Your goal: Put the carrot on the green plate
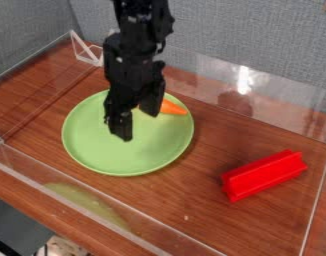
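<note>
The green plate (92,150) lies on the wooden table, left of centre. On its far right rim rests the carrot (173,106), orange, with its left end hidden behind the arm. My black gripper (123,128) hangs upright over the middle of the plate, fingertips pointing down just above its surface. It stands to the left of the carrot and in front of it, open, with nothing between its fingers.
A red rectangular block (265,174) lies on the table to the right of the plate. Clear plastic walls (279,85) ring the table. A white wire object (83,48) sits at the back left corner.
</note>
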Action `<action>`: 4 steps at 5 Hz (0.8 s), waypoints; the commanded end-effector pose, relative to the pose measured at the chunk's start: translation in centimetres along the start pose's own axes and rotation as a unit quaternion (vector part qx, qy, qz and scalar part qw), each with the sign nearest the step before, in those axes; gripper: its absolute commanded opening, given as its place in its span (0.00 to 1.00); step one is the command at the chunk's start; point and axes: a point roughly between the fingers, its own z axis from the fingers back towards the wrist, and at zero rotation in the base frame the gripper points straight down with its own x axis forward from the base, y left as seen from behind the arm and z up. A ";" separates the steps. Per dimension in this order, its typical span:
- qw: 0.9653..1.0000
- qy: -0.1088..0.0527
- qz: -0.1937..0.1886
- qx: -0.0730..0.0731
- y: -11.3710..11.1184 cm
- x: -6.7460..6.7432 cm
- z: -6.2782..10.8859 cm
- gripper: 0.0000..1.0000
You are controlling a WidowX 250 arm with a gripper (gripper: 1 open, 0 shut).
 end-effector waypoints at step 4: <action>1.000 -0.007 -0.006 -0.020 1.4 1.0 -1.3 1.00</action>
